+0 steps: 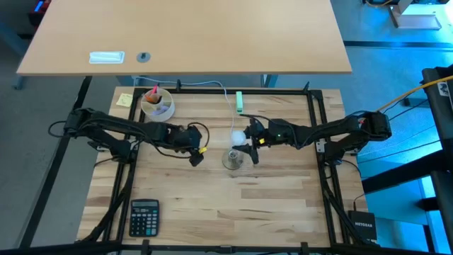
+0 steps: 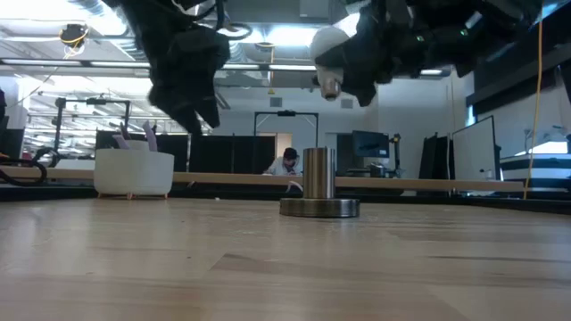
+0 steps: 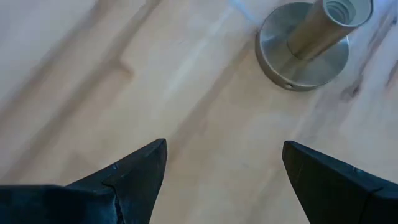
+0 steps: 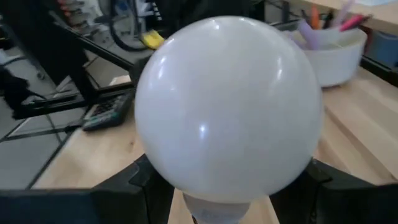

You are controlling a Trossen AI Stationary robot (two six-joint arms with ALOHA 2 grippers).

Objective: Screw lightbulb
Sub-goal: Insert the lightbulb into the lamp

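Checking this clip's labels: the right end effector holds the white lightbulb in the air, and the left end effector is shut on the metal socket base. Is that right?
Not quite. The left end effector is open and holds nothing; the left wrist view shows the metal socket base standing apart from it on the table. The right end effector does hold the white lightbulb in the air, as the low view confirms.
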